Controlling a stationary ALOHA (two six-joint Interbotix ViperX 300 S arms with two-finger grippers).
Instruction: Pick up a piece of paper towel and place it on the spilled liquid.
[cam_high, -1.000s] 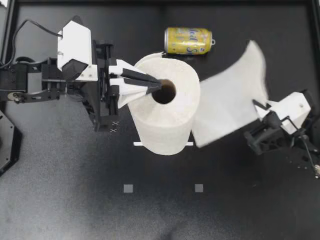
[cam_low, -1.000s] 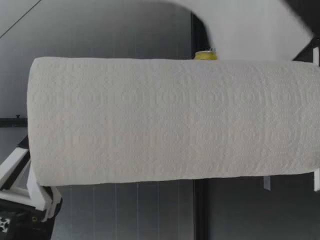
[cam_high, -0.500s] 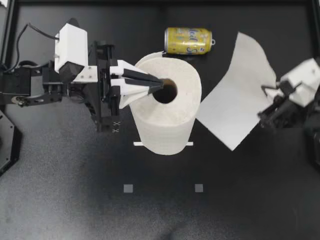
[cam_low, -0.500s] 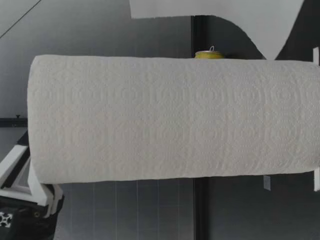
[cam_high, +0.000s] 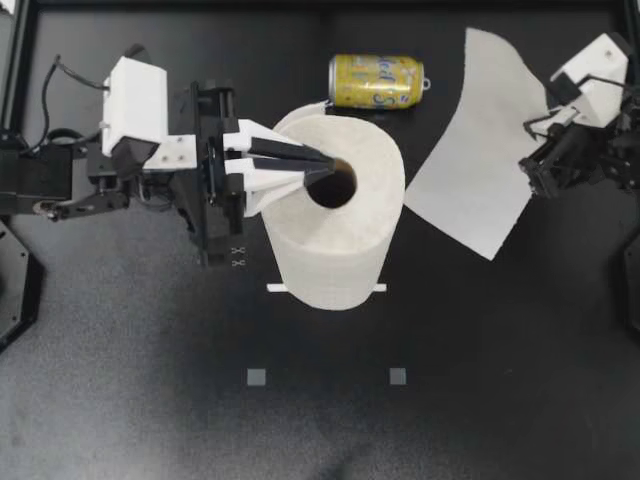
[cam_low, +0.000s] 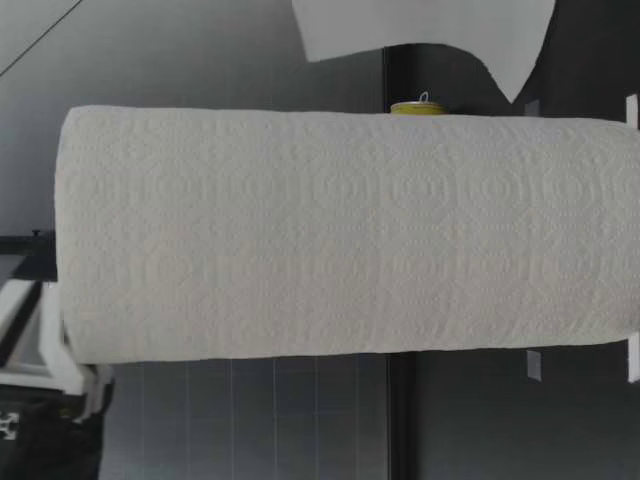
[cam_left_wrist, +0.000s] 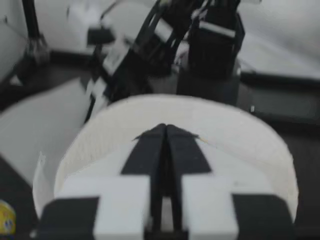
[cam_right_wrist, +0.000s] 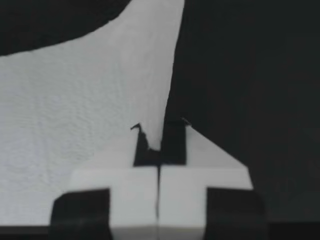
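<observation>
A paper towel roll (cam_high: 335, 225) stands upright at mid table. My left gripper (cam_high: 325, 172) is shut, its tips poking into the roll's core; in the left wrist view its fingers (cam_left_wrist: 150, 150) lie together over the roll (cam_left_wrist: 240, 140). My right gripper (cam_high: 533, 128) is shut on the edge of a loose torn sheet (cam_high: 478, 150), held in the air at the far right. The right wrist view shows the sheet (cam_right_wrist: 75, 90) pinched between the fingers of that gripper (cam_right_wrist: 159, 142). In the low view the sheet (cam_low: 420, 35) hangs behind the roll (cam_low: 340, 235). I can make out no spill.
A yellow can (cam_high: 376, 80) lies on its side beyond the roll, its end peeking out in the low view (cam_low: 418, 105). Two small grey squares (cam_high: 257, 377) (cam_high: 398, 377) and a white strip (cam_high: 375, 288) mark the black table nearer the front.
My right arm has swung toward the far right corner with the sheet, carrying it away from the roll. The left gripper has stayed in the core.
</observation>
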